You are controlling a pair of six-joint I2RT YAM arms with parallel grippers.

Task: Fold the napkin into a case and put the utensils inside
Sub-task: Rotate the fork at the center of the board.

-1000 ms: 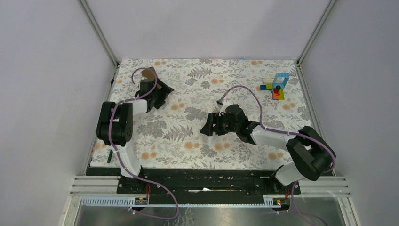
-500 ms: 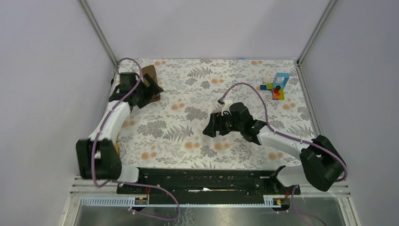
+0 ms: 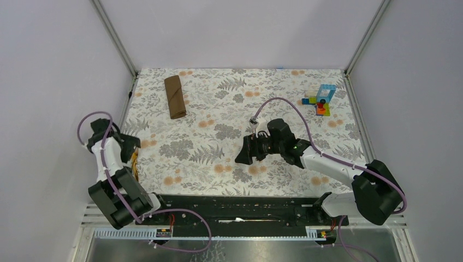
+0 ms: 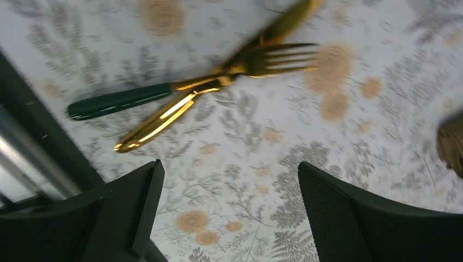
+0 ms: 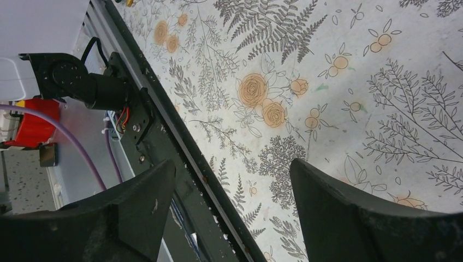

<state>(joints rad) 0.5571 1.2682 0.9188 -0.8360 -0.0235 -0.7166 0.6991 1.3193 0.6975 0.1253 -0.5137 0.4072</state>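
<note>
The brown napkin (image 3: pixel 174 96) lies folded into a narrow strip at the far left of the table; its edge shows at the right border of the left wrist view (image 4: pixel 451 145). The gold utensils (image 3: pixel 134 165) lie crossed near the table's left edge. In the left wrist view they show as a green-handled fork (image 4: pixel 284 57) and a gold piece (image 4: pixel 158 119). My left gripper (image 3: pixel 129 145) (image 4: pixel 228 180) hangs open just short of them, holding nothing. My right gripper (image 3: pixel 245 153) (image 5: pixel 233 169) is open and empty over the middle of the table.
A small stack of colourful toy blocks (image 3: pixel 320 100) stands at the far right. The black base rail (image 3: pixel 235 204) (image 5: pixel 164 136) runs along the near edge. The left frame rail (image 4: pixel 33 158) lies close beside the utensils. White walls enclose the table.
My left arm has swung from the napkin at the far left back to the near left, over the utensils. The napkin now lies uncovered. The right arm barely moved.
</note>
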